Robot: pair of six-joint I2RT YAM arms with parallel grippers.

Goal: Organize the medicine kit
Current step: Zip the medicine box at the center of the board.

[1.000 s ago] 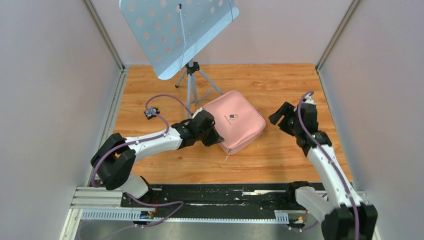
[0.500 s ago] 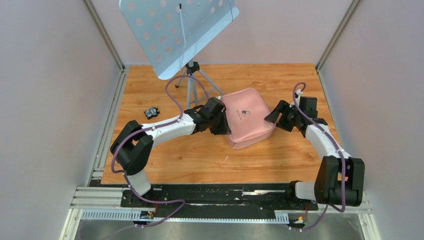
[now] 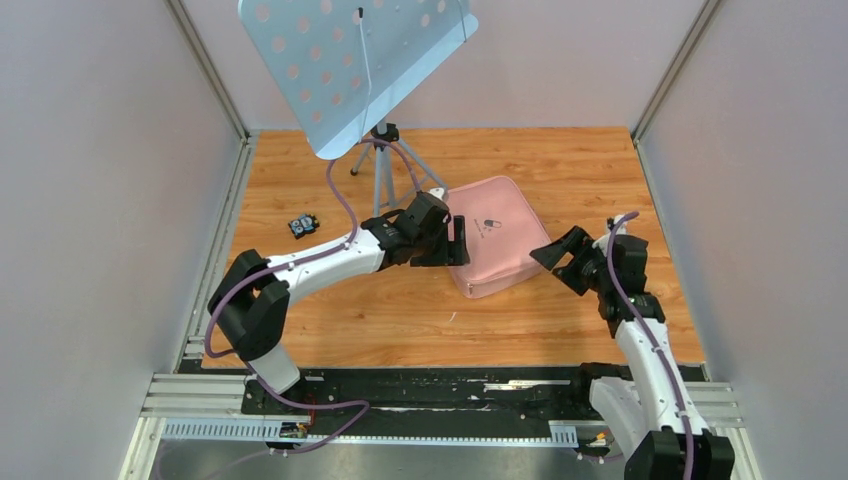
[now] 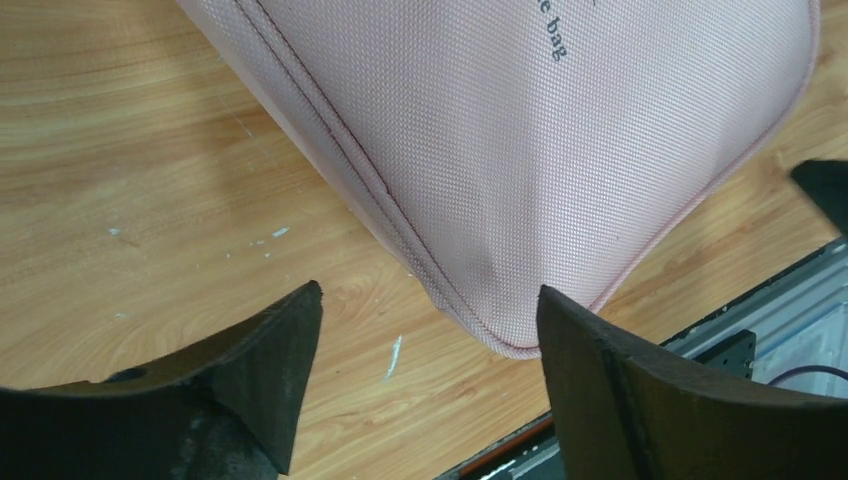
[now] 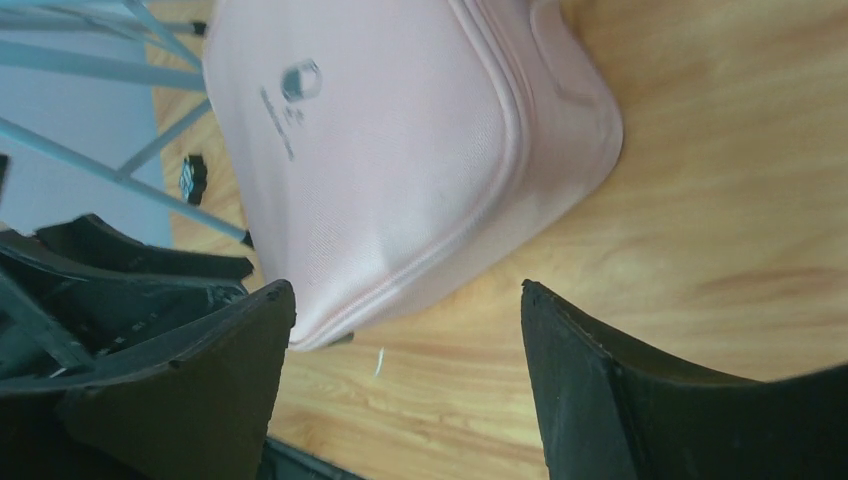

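One medicine kit (image 3: 492,236), pink and closed, lies flat near the middle of the wooden counter (image 3: 560,160). Two arms flank it: the left end effector (image 3: 458,243) at its left edge, fingers spread, the kit's corner between them unpinched; the right end effector (image 3: 556,262) just off its right corner, likewise spread and empty. One tripod stand (image 3: 380,170) rises just behind; one small dark object (image 3: 304,225) lies well to the left

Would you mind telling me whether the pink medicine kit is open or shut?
Shut: the medicine kit lies flat, lid down, its seam closed, no lining showing.
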